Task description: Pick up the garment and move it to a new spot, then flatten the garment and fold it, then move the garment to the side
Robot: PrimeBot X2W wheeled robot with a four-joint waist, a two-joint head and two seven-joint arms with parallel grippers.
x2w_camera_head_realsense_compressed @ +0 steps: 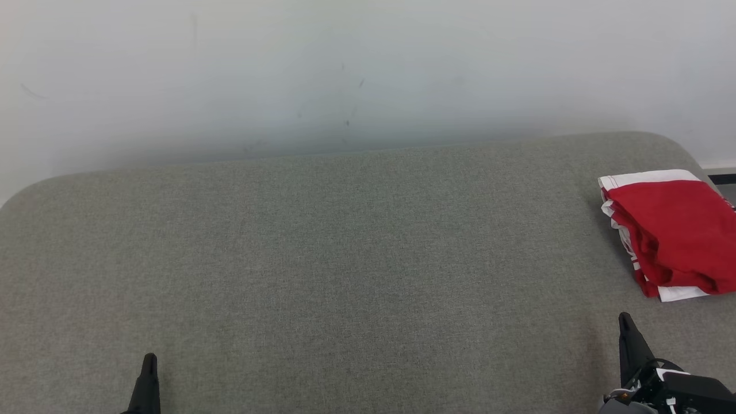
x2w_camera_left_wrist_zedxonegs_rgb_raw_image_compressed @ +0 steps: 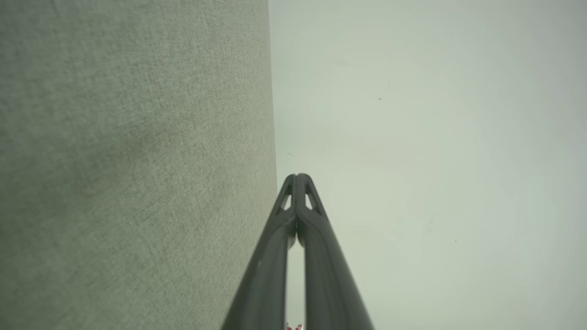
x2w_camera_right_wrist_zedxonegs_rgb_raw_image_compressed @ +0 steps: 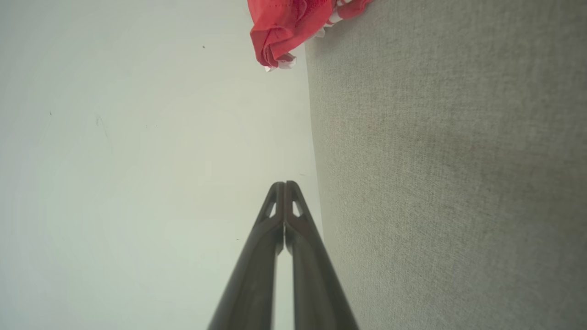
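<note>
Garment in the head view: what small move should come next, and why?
Probably open the right gripper and reach forward to the garment. It lies bundled at the right edge of the table, just ahead of that shut, empty gripper; the left gripper is far off. If the bundle is the finished fold, nothing more is needed.

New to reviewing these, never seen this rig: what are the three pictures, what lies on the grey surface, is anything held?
This is a two-armed wheeled robot. The wide picture is from its head camera, looking down on a grey fabric surface. The other two are from wrist cameras, each looking along that arm's two dark fingers. A red and white garment lies folded at the surface's right end. The left gripper and right gripper are shut, holding nothing.
</note>
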